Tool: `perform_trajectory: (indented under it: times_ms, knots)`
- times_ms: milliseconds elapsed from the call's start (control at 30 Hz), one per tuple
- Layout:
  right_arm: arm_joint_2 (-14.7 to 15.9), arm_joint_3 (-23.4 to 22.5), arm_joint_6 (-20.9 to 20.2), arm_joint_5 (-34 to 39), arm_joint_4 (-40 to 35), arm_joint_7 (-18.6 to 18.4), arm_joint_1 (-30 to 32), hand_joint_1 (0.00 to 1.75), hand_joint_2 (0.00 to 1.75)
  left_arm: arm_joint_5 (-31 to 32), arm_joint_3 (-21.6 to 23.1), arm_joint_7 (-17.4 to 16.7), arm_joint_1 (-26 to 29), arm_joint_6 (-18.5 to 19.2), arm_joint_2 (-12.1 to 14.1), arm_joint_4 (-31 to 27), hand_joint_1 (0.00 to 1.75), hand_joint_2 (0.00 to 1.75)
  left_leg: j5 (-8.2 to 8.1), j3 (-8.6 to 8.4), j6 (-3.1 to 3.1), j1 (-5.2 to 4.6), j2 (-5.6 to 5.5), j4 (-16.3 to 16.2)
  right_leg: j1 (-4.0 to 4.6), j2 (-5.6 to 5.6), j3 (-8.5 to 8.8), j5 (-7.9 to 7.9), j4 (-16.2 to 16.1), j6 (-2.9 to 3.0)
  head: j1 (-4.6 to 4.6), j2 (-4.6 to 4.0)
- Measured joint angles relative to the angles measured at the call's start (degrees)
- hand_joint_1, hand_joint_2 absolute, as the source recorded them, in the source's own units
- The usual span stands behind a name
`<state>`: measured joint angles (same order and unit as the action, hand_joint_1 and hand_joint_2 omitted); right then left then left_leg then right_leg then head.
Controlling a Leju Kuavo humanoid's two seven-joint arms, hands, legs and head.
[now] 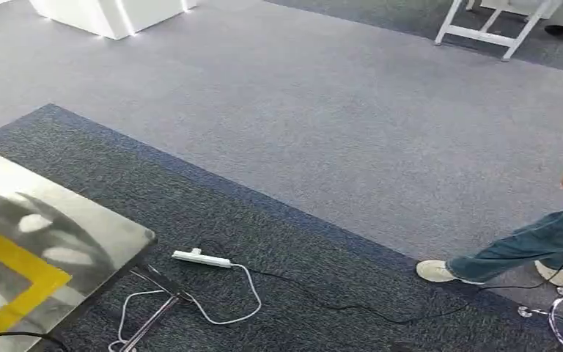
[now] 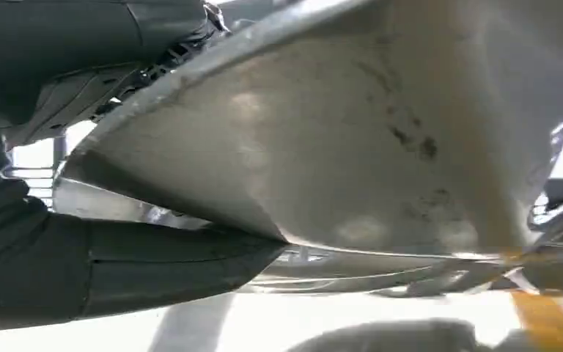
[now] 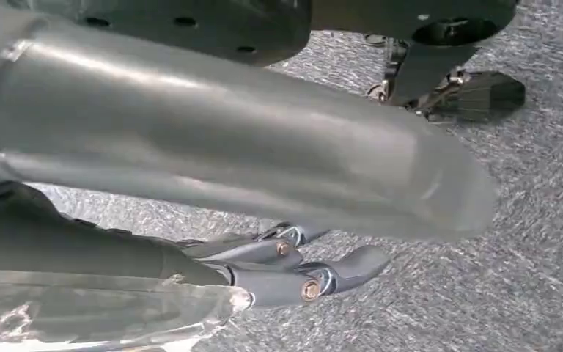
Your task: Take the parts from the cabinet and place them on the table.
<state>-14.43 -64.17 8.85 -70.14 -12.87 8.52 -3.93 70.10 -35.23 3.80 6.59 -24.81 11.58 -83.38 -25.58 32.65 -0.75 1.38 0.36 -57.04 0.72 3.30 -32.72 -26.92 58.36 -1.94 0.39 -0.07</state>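
Carpet stretches ahead of me, with a steel table at my lower left marked by yellow tape. My left hand presses against a curved metal part; whether I grip it I cannot tell. My right hand is empty above the carpet. A person's shoe stands right.

A shiny metal table with a yellow stripe sits at the near left on dark carpet, and a curved, scuffed silver part lies against the left hand.
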Motion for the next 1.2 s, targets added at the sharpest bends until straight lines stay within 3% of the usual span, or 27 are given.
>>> perform_trajectory:
  times_ms: [67,133,167,200,233,267,300,333,400,467,500,533,567,633,667,700,767,800,833,867,933,1000,1033,1067,1133,1167,1200]
  knots:
    - [0.0,0.0,0.0,0.0,0.0,0.0,0.0,0.0,0.0,0.0,0.0,0.0,-0.3,0.0,0.0,0.1,1.75,1.75,0.11,0.19,0.6,0.09,-0.53,0.0,-0.2,-2.41,-3.25,-4.18,7.2,-0.55,0.39,0.0]
    - [0.0,0.0,0.0,0.0,0.0,0.0,0.1,0.0,0.0,0.0,0.0,0.0,-0.3,0.0,0.0,0.3,1.75,1.75,0.14,0.37,0.82,0.04,-1.32,0.0,-0.27,-2.91,-7.64,-7.74,16.3,-0.68,0.35,0.0]
    - [0.0,0.0,0.0,0.0,0.0,-0.1,0.2,0.0,0.0,0.0,0.0,0.0,-0.3,0.0,0.0,0.5,1.75,1.75,0.15,0.38,0.83,0.02,-1.76,0.0,-0.26,-3.01,-8.61,-7.83,18.0,-0.6,0.41,0.0]
    - [0.0,0.0,0.0,0.0,0.0,-0.2,0.2,0.0,0.0,0.1,0.0,0.0,-0.3,0.0,0.0,0.7,1.75,1.75,0.15,0.36,0.82,0.01,-2.29,0.0,-0.26,-3.09,-8.06,-6.47,16.8,-0.46,0.35,0.0]
    - [0.0,0.0,0.0,0.0,0.0,-0.3,0.2,0.0,0.0,0.1,0.0,-0.1,-0.2,0.0,0.0,0.9,1.75,1.75,0.18,0.33,0.77,0.01,-2.77,0.0,-0.26,-3.2,-6.44,-4.25,13.3,-0.22,0.39,0.0]
    - [0.0,0.0,0.0,0.0,0.0,-0.3,0.1,0.0,0.0,0.2,0.0,-0.1,-0.3,0.0,0.0,1.0,1.75,1.75,0.24,0.29,0.68,0.02,-3.31,0.0,-0.26,-3.56,-3.76,-1.53,7.8,0.14,0.37,0.0]
    - [0.0,0.0,0.0,0.0,0.0,-0.3,0.1,0.0,0.0,0.2,0.0,-0.1,-0.3,0.0,0.0,1.0,1.75,1.75,0.28,0.27,0.58,0.08,-3.72,0.0,-0.27,-4.82,-1.06,0.58,2.7,0.46,0.42,0.0]
    - [0.0,0.0,0.0,0.0,0.0,-0.4,0.0,0.0,0.0,0.2,0.0,-0.1,-0.3,0.0,0.0,1.0,1.75,1.75,0.35,0.47,0.28,-0.04,-4.08,0.0,-0.36,-6.87,0.3,-0.04,-0.1,0.76,0.33,0.0]
    - [0.0,0.1,0.2,0.0,0.0,-0.4,0.0,0.0,0.0,0.3,-0.2,-0.2,-0.3,0.0,0.0,1.1,1.75,1.75,0.61,0.86,-0.5,0.27,-4.81,0.0,-0.12,-5.95,0.76,0.2,-0.5,0.47,0.33,0.0]
    - [0.0,0.1,0.2,0.0,0.0,-0.5,0.0,0.0,0.0,0.3,-0.4,-0.2,-0.1,0.0,0.1,1.4,1.75,1.75,1.03,0.81,-1.43,0.48,-5.59,0.6,0.0,-5.24,0.79,0.48,-0.7,1.1,0.35,0.0]
    - [0.0,0.2,0.2,0.0,0.0,-0.5,-0.1,0.0,0.0,0.4,-0.5,-0.2,0.1,0.0,0.2,1.6,1.75,1.75,0.8,0.92,-1.59,0.64,-5.17,0.3,-0.47,-4.7,0.98,1.0,-1.5,1.6,0.29,0.0]
    - [0.0,0.3,0.2,0.0,0.0,-0.5,-0.1,0.0,0.0,0.4,-0.7,-0.2,0.2,0.0,0.4,1.8,1.75,1.75,-0.74,1.72,-1.78,0.24,-2.65,-1.4,-0.37,-4.37,1.03,1.19,-1.7,1.9,0.04,0.0]
    - [0.0,0.4,0.2,0.0,0.0,-0.5,-0.1,0.0,0.0,0.5,-0.8,-0.2,-0.1,0.0,0.5,2.0,1.75,1.75,-2.89,3.29,-1.94,0.18,-1.72,-4.6,-0.33,-3.9,0.93,1.2,-1.7,2.1,-0.13,0.0]
    - [0.0,0.5,0.2,0.0,0.0,-0.6,0.1,0.0,0.0,0.9,-1.1,-0.1,-0.3,0.0,0.4,2.4,1.75,1.75,-6.94,7.26,-2.23,0.18,-1.17,-13.5,-0.22,-2.96,0.84,1.15,-1.7,2.16,-0.07,0.0]
    - [0.0,0.5,0.2,0.0,0.0,-0.7,0.1,0.0,0.0,1.2,-1.4,-0.1,-0.3,0.1,0.4,2.6,1.75,1.75,-7.37,8.16,-2.34,0.18,-1.17,-15.7,-0.22,-2.62,0.81,1.1,-1.7,2.23,-0.09,0.0]
    - [0.0,0.5,0.2,0.0,0.0,-0.7,0.1,0.0,0.0,1.2,-1.7,-0.1,-0.3,0.1,0.4,2.8,1.75,1.75,-6.61,8.02,-2.47,0.2,-1.12,-15.6,-0.23,-2.18,0.83,1.09,-1.7,2.24,-0.11,0.0]
    - [0.0,0.5,0.1,0.0,0.0,-0.8,0.0,0.0,0.0,1.4,-1.9,-0.1,-0.2,0.2,0.5,3.3,1.75,1.75,-2.33,4.64,-2.73,0.37,-0.56,-9.0,-0.31,-1.39,0.89,1.0,-1.6,2.09,-0.09,0.0]
    - [0.0,0.5,-0.1,0.0,0.0,-0.9,0.0,0.0,0.0,1.7,-2.2,0.0,-0.2,0.2,0.6,3.5,1.75,1.75,0.1,1.57,-2.95,0.5,0.7,-3.4,-0.34,-0.98,0.96,0.78,-1.3,1.74,-0.11,0.0]
    - [0.0,0.5,-0.1,0.0,0.0,-0.9,0.0,0.0,0.0,1.9,-2.3,0.1,-0.3,0.2,0.6,3.6,1.75,1.75,0.04,0.24,-3.26,0.51,2.59,-0.6,-0.06,-0.66,0.93,0.55,-1.0,1.34,-0.11,0.0]
    - [0.0,0.5,-0.1,0.0,0.0,-0.9,0.0,0.0,0.0,1.9,-2.4,0.2,-0.6,0.2,0.7,3.7,1.75,1.75,-0.08,0.21,-2.39,0.28,2.12,-0.1,0.33,-0.51,0.53,0.08,-0.2,1.01,-0.2,0.0]
    - [0.0,0.5,-0.1,0.1,0.0,-0.9,0.0,0.0,0.0,2.1,-2.6,0.2,-0.2,0.2,0.6,4.0,1.75,1.75,-0.17,0.41,-1.28,0.06,1.19,-0.3,0.41,0.21,0.82,0.05,-0.6,0.88,0.09,0.0]
    - [0.0,0.5,-0.1,0.1,0.0,-0.9,0.0,0.0,0.0,2.3,-2.8,0.5,-0.2,0.2,0.6,4.2,1.75,1.75,0.0,0.38,-0.57,0.18,0.38,-0.2,0.16,0.61,0.67,-0.3,-0.6,0.4,0.07,0.0]
    - [0.0,0.6,-0.1,0.1,0.0,-0.9,-0.1,0.0,0.0,2.5,-2.9,0.8,-0.3,0.2,0.7,4.2,1.75,1.75,0.05,0.33,-0.18,0.24,0.11,-0.2,0.0,-0.92,0.35,-1.38,0.5,-0.08,0.26,0.0]
    - [0.0,0.6,-0.2,0.1,0.0,-0.9,-0.1,0.0,0.0,2.9,-2.8,0.9,-0.4,0.2,0.7,4.3,1.75,1.75,0.11,0.4,0.12,0.25,-0.16,-0.2,-0.11,-2.26,-1.23,-3.54,4.2,-0.34,0.37,0.0]
    - [0.0,0.6,-0.5,0.1,0.0,-0.9,0.0,0.0,0.0,3.8,-2.7,1.0,-0.4,0.2,0.6,4.4,1.75,1.75,0.17,0.62,0.41,0.21,-0.77,-0.2,-0.16,-2.89,-6.09,-7.87,14.3,-0.52,0.42,0.0]
    - [0.0,0.7,-0.7,0.1,0.0,-0.9,0.1,0.0,0.0,4.3,-2.6,1.0,-0.5,0.2,0.6,4.5,1.75,1.75,0.19,0.64,0.45,0.17,-1.1,-0.2,-0.16,-2.97,-7.78,-8.78,17.6,-0.46,0.35,0.0]
    - [0.0,0.7,-0.8,0.2,0.0,-0.9,0.1,0.0,0.0,4.7,-2.5,1.0,-0.5,0.3,0.5,4.7,1.75,1.75,0.2,0.63,0.47,0.15,-1.42,-0.2,-0.16,-3.03,-8.27,-8.29,18.2,-0.33,0.39,0.0]
